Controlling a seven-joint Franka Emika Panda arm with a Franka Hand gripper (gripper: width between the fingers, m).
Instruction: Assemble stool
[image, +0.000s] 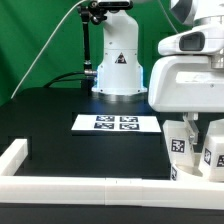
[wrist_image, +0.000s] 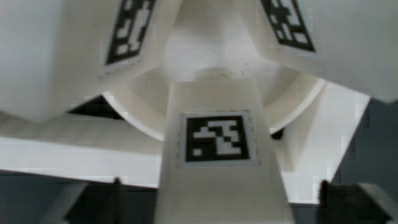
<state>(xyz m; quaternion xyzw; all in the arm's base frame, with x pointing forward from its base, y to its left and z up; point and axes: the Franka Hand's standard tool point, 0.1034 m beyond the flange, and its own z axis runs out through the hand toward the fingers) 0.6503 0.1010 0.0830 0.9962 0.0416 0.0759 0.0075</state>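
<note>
In the wrist view the white round stool seat (wrist_image: 121, 108) lies below me with three white legs rising from it. One leg (wrist_image: 222, 150) with a square marker tag runs straight up between my dark fingertips (wrist_image: 86, 205). Narrow gaps show on both sides of it, so my gripper (wrist_image: 217, 208) stands open around this leg. Two more tagged legs (wrist_image: 134, 35) stand at the far side of the seat. In the exterior view my gripper (image: 197, 132) hangs low at the right over the tagged legs (image: 180, 148).
The marker board (image: 118, 122) lies flat on the black table in front of the robot base (image: 118, 70). A long white border rail (image: 90, 188) runs along the front edge and turns up the exterior view's left side. A green curtain hangs behind.
</note>
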